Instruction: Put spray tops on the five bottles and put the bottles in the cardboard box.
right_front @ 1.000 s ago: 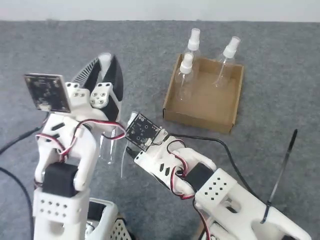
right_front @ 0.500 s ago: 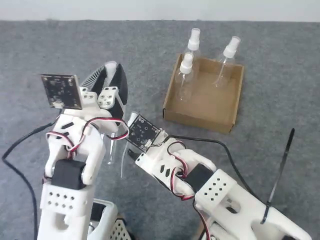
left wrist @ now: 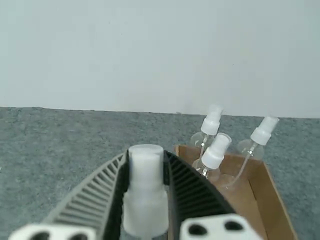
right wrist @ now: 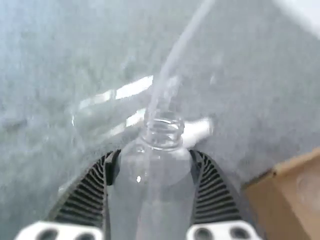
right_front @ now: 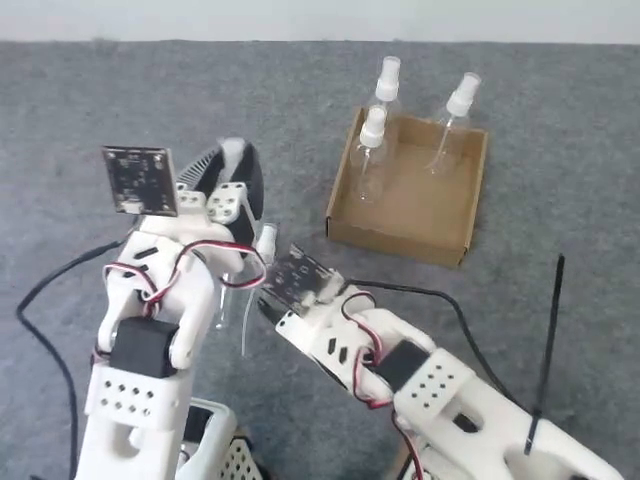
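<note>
The left arm stands raised, the left gripper (left wrist: 146, 154) angled forward and pinching a white spray top (left wrist: 145, 197) whose dip tube (right wrist: 172, 62) reaches the neck of the open bottle (right wrist: 152, 180). The right arm lies low beneath it (the right gripper (right wrist: 154, 156) is clamped round that bottle). Three capped bottles (right_front: 372, 150) stand at the far end of the cardboard box (right_front: 395, 238).
</note>
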Controlling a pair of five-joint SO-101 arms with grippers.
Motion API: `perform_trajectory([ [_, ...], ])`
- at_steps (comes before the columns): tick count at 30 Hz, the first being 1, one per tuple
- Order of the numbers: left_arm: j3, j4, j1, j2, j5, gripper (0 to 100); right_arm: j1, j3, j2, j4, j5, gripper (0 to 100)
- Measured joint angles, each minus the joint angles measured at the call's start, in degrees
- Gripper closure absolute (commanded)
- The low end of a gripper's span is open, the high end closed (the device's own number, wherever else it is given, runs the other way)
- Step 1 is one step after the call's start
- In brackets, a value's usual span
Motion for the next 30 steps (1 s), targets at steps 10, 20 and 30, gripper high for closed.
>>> perform_trajectory([
  [10, -0.1, 6.2, 2.7, 0.0, 0.4, 99, 0.0, 6.9, -9.5, -9.6, -5.5, 99.1],
  [20, -2.6, 15.6, 5.7, 0.0, -6.3, 84, -0.1, 7.4, -9.9, -9.6, -5.9, 99.1],
  [30, -7.1, 20.8, 1.8, 0.0, -7.6, 82, 0.3, 7.5, -9.9, -9.6, -5.9, 99.1],
])
